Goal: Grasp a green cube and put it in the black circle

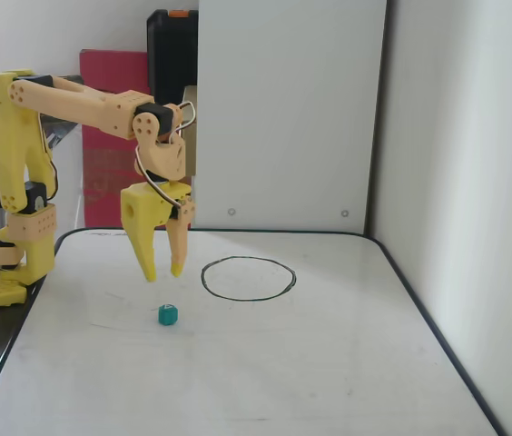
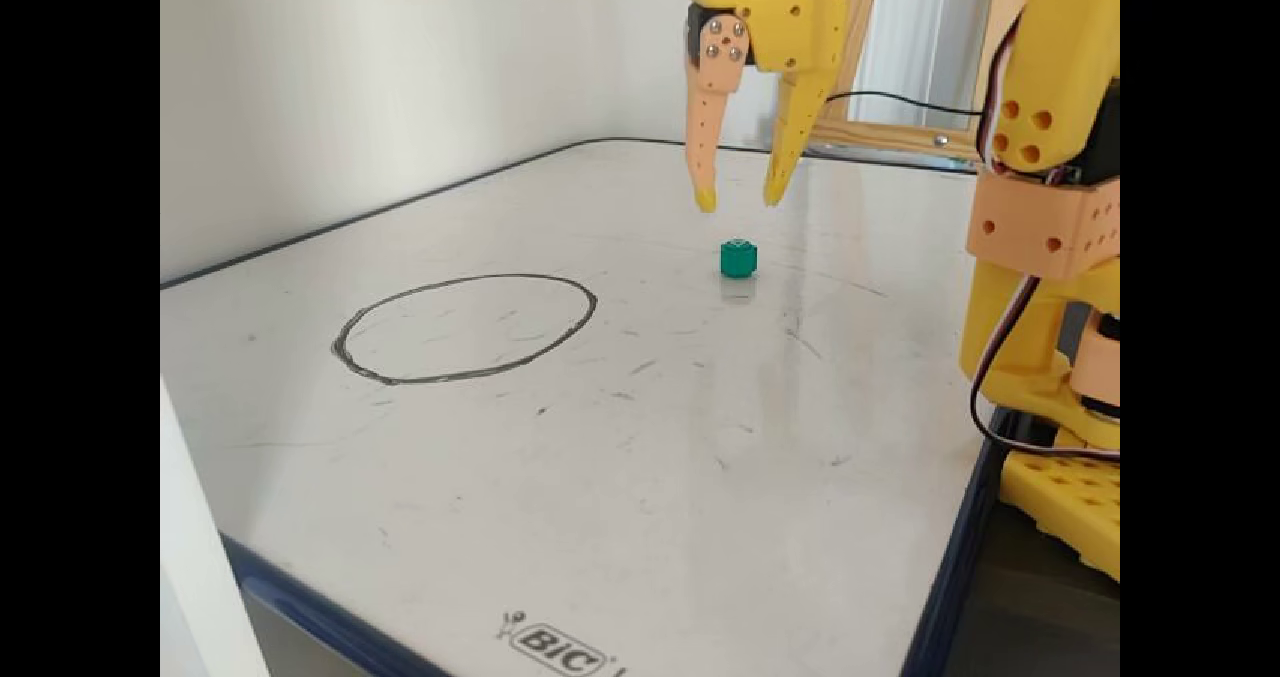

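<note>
One green cube (image 2: 738, 258) sits on the desk (image 2: 620, 477) w/ the pincer (image 2: 741, 198) hovering just above it, fingers apart & empty, black circle (image 2: 465, 327) nearby; risk: off-centre descent lets a fingertip knock the cube away.

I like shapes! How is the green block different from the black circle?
The green block is a small solid piece standing up from the whiteboard; the black circle is only a flat drawn line. The circle is far wider than the block. The block sits under the gripper; the circle lies off to the side. Both are on the whiteboard.
</note>
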`<action>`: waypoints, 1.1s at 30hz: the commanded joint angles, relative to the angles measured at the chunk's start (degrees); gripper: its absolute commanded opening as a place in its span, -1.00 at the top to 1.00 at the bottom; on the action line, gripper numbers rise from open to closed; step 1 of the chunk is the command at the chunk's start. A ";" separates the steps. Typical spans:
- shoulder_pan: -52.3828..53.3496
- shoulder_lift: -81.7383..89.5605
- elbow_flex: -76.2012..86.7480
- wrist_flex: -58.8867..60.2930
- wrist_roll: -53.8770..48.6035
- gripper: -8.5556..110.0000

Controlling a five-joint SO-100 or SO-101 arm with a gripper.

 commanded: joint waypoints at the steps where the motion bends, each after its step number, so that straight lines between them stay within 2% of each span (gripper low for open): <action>1: 0.97 -0.97 -3.08 -0.18 -1.14 0.61; 33: 3.78 -10.28 -6.06 -3.25 -8.09 0.61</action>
